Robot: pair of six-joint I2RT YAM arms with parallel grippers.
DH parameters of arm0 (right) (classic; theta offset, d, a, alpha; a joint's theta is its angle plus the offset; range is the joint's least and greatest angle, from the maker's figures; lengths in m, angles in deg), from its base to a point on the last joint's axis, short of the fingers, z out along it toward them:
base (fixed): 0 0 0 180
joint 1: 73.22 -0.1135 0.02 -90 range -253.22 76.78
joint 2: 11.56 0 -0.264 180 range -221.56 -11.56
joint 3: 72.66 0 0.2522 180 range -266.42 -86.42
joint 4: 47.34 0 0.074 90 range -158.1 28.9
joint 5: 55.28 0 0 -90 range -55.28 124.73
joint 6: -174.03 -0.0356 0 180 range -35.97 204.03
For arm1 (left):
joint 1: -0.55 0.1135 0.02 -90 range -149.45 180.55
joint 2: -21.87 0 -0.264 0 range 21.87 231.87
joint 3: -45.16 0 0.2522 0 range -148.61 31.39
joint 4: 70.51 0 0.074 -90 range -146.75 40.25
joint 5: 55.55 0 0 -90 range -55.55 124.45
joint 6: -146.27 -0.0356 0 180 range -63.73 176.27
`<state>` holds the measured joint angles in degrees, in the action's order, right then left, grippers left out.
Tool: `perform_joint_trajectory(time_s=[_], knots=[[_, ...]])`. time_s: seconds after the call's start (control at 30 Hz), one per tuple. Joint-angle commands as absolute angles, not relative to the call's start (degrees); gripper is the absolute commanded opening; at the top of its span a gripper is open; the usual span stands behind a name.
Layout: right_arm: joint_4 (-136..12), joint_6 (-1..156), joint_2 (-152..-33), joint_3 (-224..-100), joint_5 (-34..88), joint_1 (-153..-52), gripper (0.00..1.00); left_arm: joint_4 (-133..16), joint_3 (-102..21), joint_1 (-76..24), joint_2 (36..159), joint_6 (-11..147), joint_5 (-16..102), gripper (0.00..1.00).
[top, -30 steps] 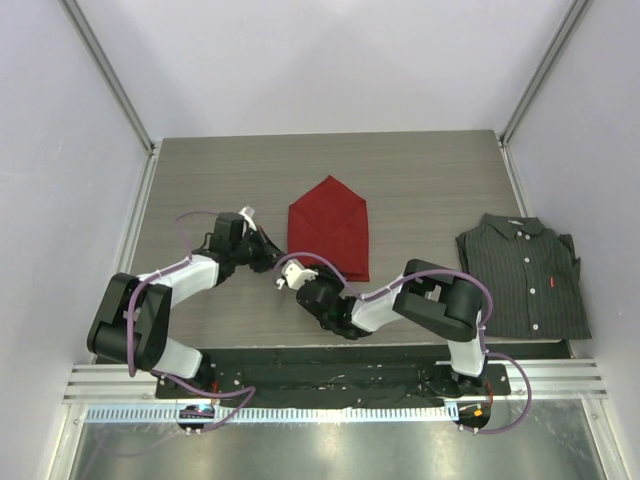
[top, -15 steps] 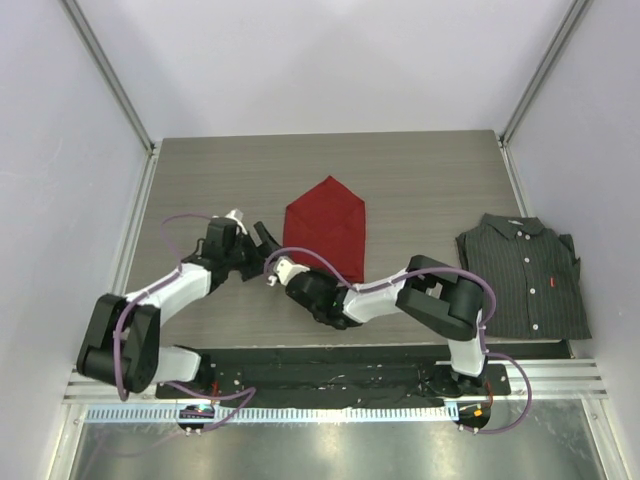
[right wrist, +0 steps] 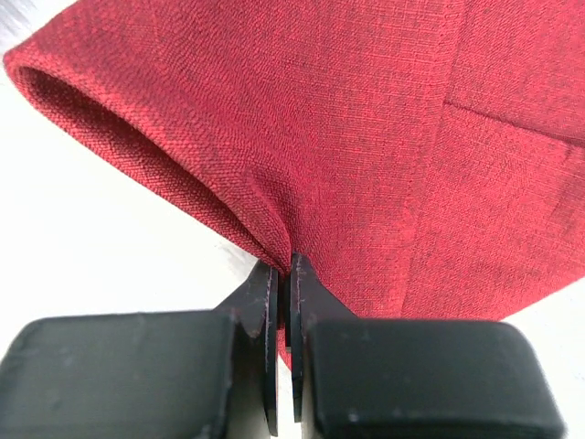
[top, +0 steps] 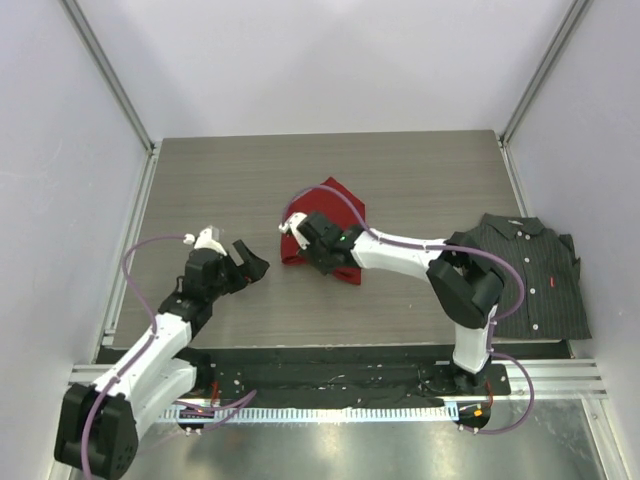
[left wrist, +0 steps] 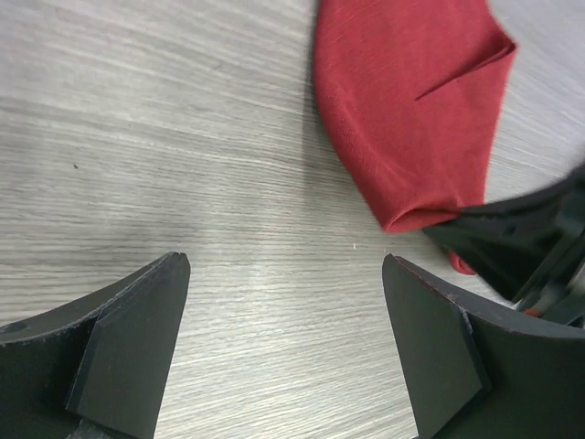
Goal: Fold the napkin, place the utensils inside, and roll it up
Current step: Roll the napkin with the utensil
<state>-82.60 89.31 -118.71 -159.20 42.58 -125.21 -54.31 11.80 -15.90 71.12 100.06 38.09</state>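
Closest to me, the left gripper hovers over bare table, jaws wide apart, nothing in them. Way off to the right sits the shirt, well clear of everything. A bit further out, mid-table, the right gripper is pinched tight on the near-left edge of the folded napkin, and the cloth humps up in a loop there.

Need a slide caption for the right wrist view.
Right hand shut on a fold at the red napkin edge, the cloth looping up beside it.
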Motion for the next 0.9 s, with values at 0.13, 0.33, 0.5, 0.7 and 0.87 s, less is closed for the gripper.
perform_joint_trajectory(time_s=[0.13,0.33,0.5,0.7,0.87], knots=[[-103.00,84.12,-122.99,-172.37,22.27,-121.74,0.01,-59.64,15.04,-18.00,64.32,94.60,39.98,0.91],[-111.19,84.12,-130.20,-179.23,13.65,-120.60,0.01,-62.89,15.48,-20.28,65.11,91.44,39.64,0.92],[-112.95,82.62,-135.12,-181.95,9.51,-119.54,0.01,-66.49,16.63,-20.99,65.55,87.66,39.55,0.93],[-113.66,82.97,-138.03,-184.33,3.71,-117.17,0.01,-70.81,16.46,-23.27,70.55,84.58,41.14,0.92],[-114.45,83.76,-140.14,-185.12,1.77,-115.06,0.01,-70.81,14.87,-25.73,74.77,83.43,39.20,0.91]])
